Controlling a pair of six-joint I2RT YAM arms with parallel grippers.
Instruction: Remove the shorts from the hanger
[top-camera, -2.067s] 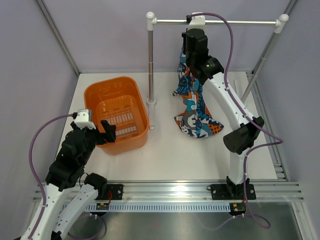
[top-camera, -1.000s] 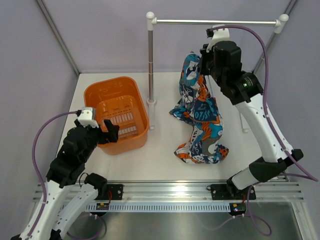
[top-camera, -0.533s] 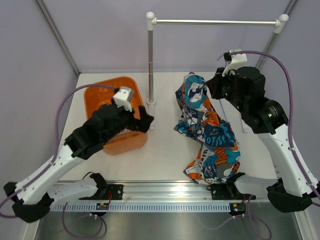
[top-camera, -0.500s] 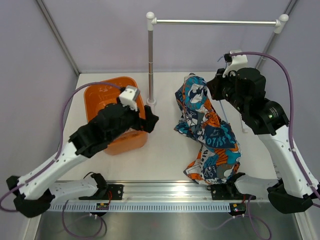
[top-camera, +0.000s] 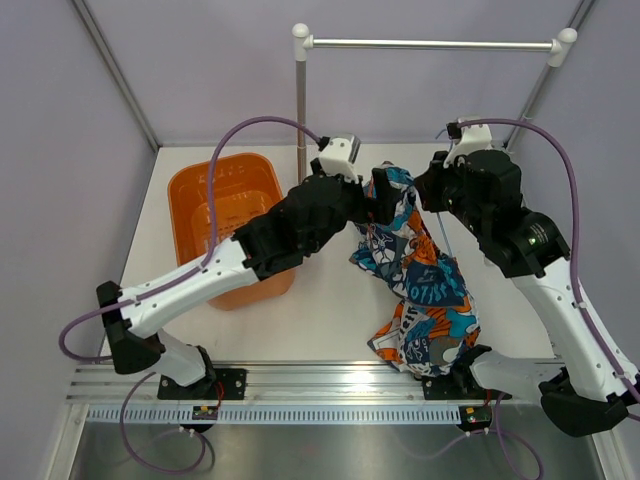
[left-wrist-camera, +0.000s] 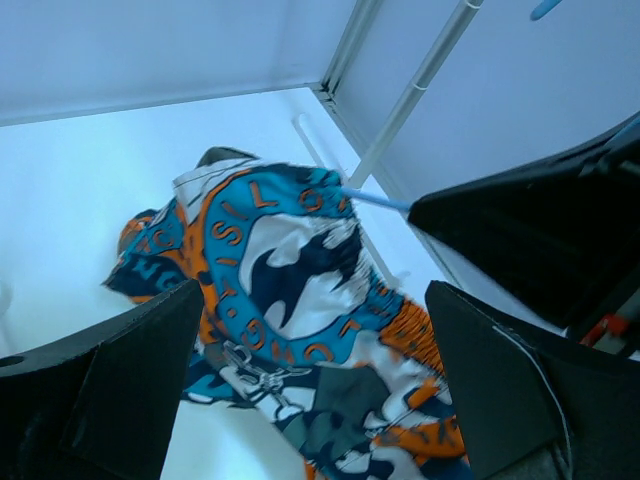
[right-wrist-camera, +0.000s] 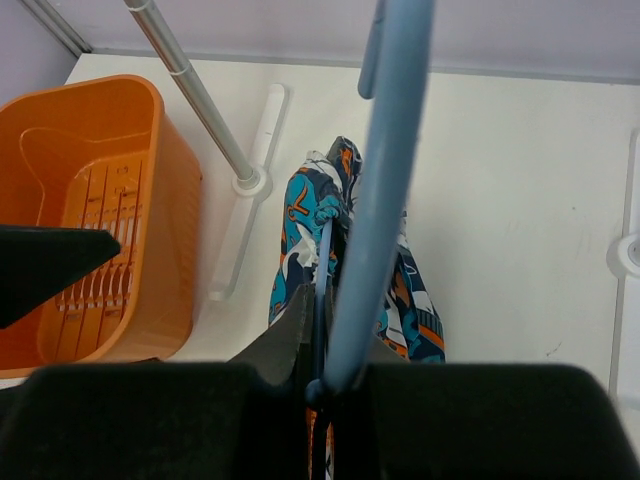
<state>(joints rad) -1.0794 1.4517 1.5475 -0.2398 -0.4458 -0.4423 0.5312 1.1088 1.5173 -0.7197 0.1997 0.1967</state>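
The shorts (top-camera: 415, 280), with a teal, orange, white and dark blue print, hang from the light-blue wire hanger (right-wrist-camera: 385, 170) and trail down onto the table at the front. My right gripper (top-camera: 432, 187) is shut on the hanger's wire, seen up close in the right wrist view (right-wrist-camera: 335, 372), with the shorts (right-wrist-camera: 315, 215) below it. My left gripper (top-camera: 384, 196) is open at the top of the shorts. In the left wrist view its jaws (left-wrist-camera: 315, 300) stand wide on either side of the cloth (left-wrist-camera: 280, 265), not touching it. The hanger wire (left-wrist-camera: 375, 200) pokes out at the right.
An orange basket (top-camera: 205, 190) stands at the left, partly under my left arm. The silver rail (top-camera: 430, 44) with white end caps spans the back on two posts (top-camera: 301, 120). The rail's foot (right-wrist-camera: 250, 180) lies beside the shorts.
My left arm has swung from the basket across to the top of the shorts. My right arm has brought the hanger and shorts down off the rail and now holds nearly still.
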